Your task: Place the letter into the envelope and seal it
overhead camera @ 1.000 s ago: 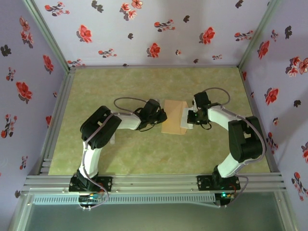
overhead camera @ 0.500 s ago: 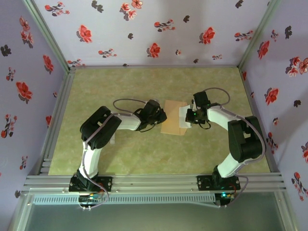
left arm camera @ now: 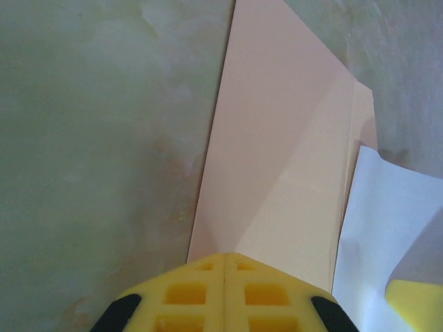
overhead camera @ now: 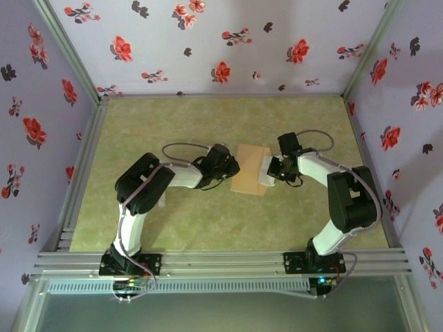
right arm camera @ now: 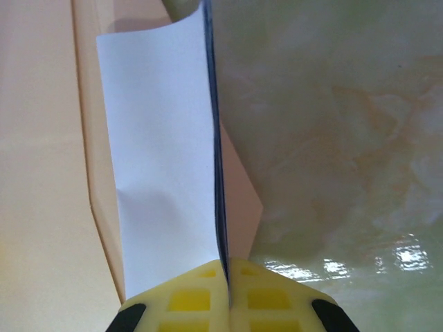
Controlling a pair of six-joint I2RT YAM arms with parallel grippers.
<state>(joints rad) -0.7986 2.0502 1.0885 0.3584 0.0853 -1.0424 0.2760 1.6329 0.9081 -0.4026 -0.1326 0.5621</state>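
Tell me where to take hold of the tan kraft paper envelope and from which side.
Probably its left edge, coming from the left: the tan kraft paper envelope lies flat, and its right side, where it opens, is taken by the white paper letter pinched in the shut jaws of the right gripper.

No text, label, brand, number or sign is readable anywhere, neither on the envelope (left arm camera: pixel 277 138) nor the letter (right arm camera: pixel 159 138).

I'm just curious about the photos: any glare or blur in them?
Right wrist view: glare spots on the table, right of the letter, yellow fingers blurred. Left wrist view: envelope looks pale, washed out. Top view: evenly lit, slightly soft.
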